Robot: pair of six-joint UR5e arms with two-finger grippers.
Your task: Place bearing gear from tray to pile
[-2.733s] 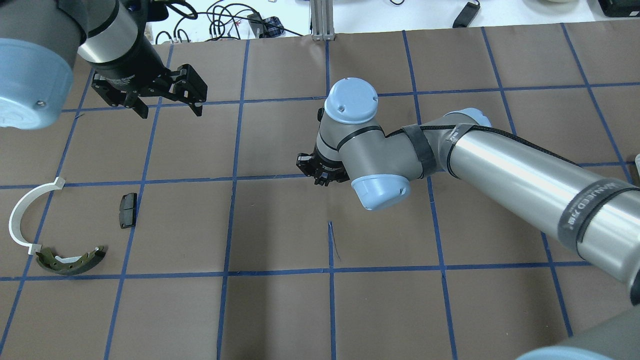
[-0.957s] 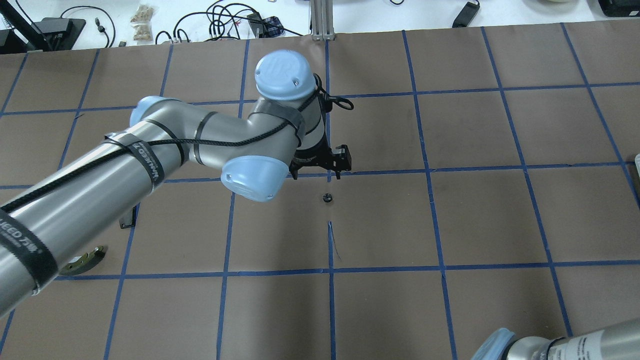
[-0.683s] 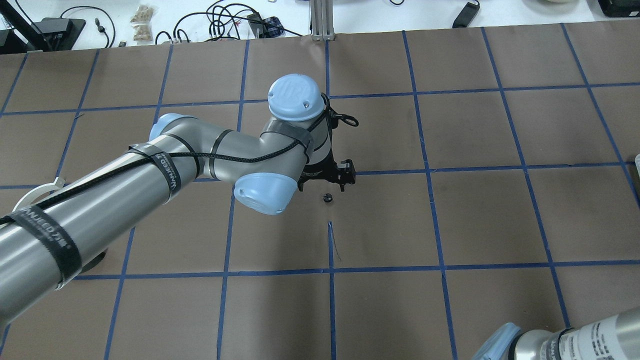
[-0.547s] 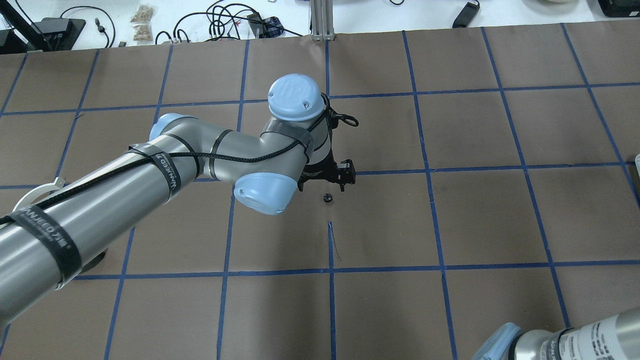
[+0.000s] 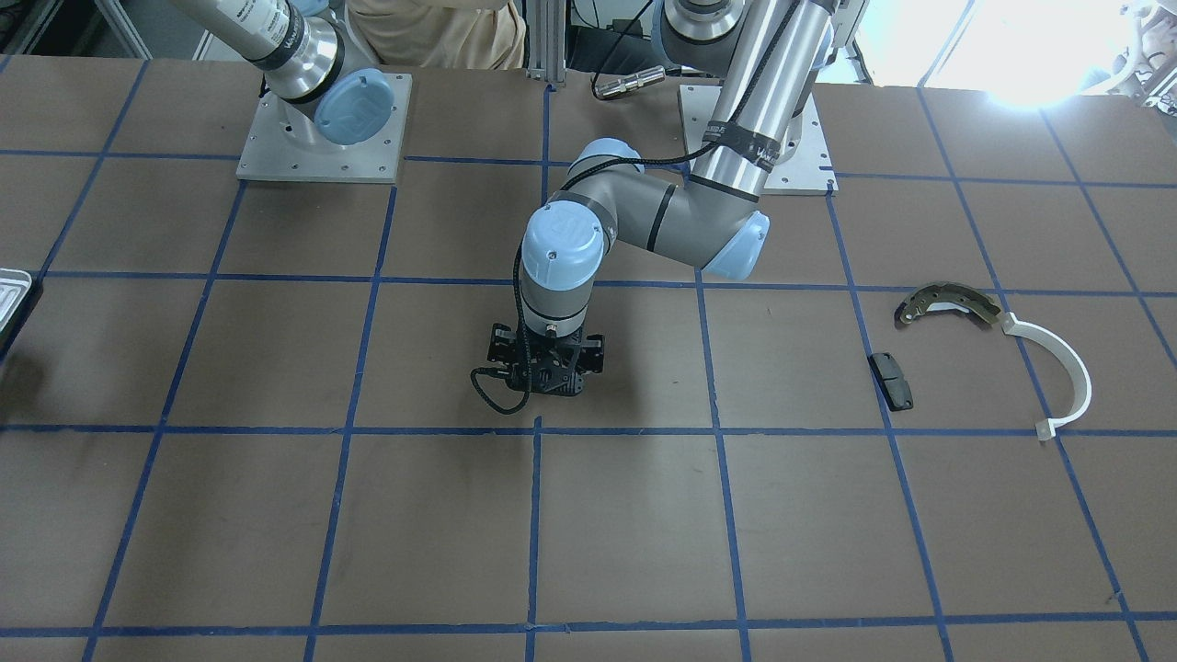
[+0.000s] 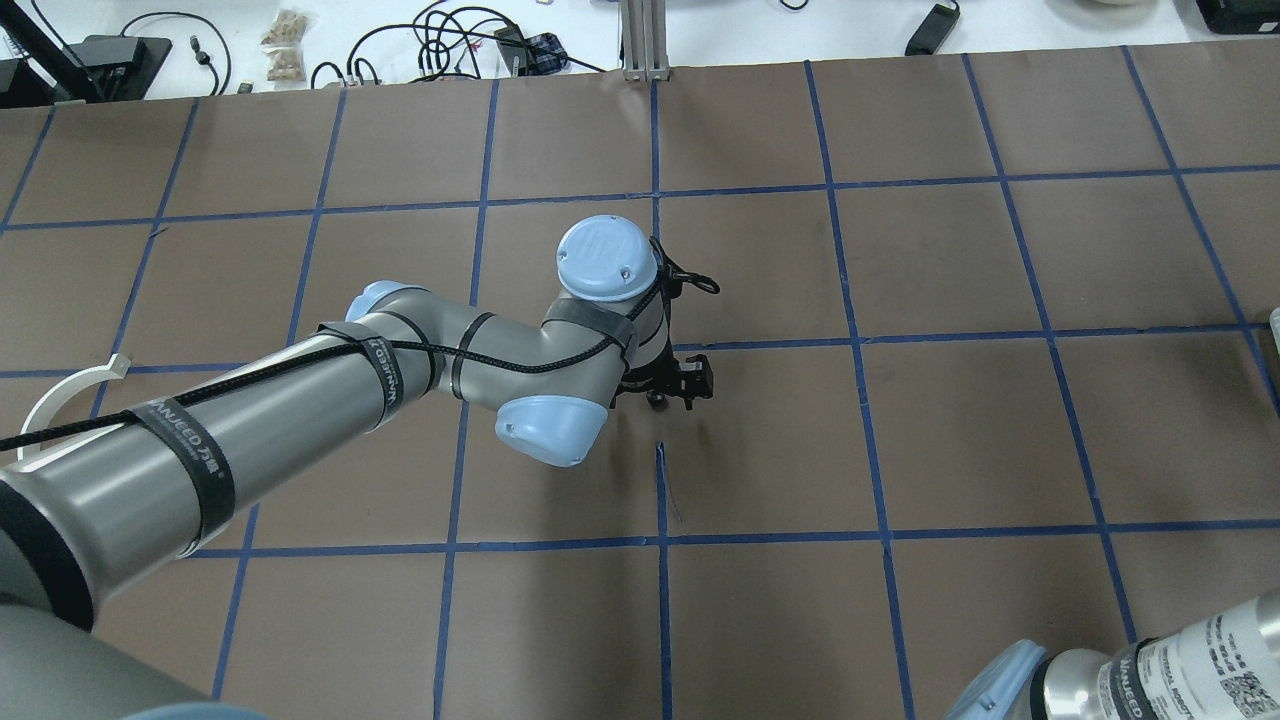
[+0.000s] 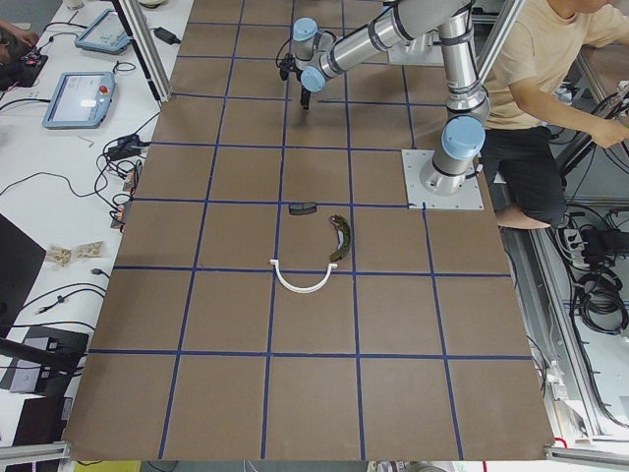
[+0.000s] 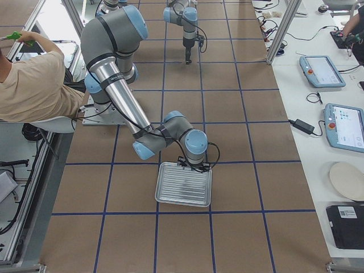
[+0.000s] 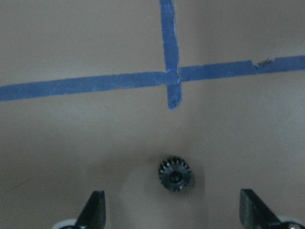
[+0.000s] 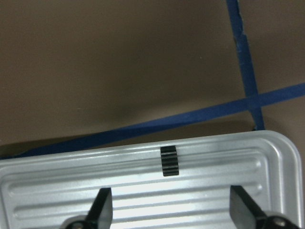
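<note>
A small black bearing gear [image 9: 175, 173] lies flat on the brown table near a blue tape crossing. My left gripper [image 9: 171, 198] is open and low over it, one finger on each side, not touching; it also shows in the overhead view [image 6: 672, 385] and in the front view [image 5: 545, 372]. My right gripper [image 10: 169, 191] is open above the ridged whitish-grey tray [image 10: 71, 183], where another black gear [image 10: 170, 161] stands on edge. The pile holds an olive brake shoe [image 5: 947, 303], a white half-ring [image 5: 1057, 368] and a black pad [image 5: 892, 380].
The tray [image 8: 183, 185] sits at the table's end on my right side; only its corner [image 5: 11, 294] shows in the front view. The pile lies well away from the left gripper, toward my left end of the table. A person sits behind the robot bases.
The right arm has left the table's middle, leaving the gear there. The left arm swung in from the far left and has come down over the gear.
</note>
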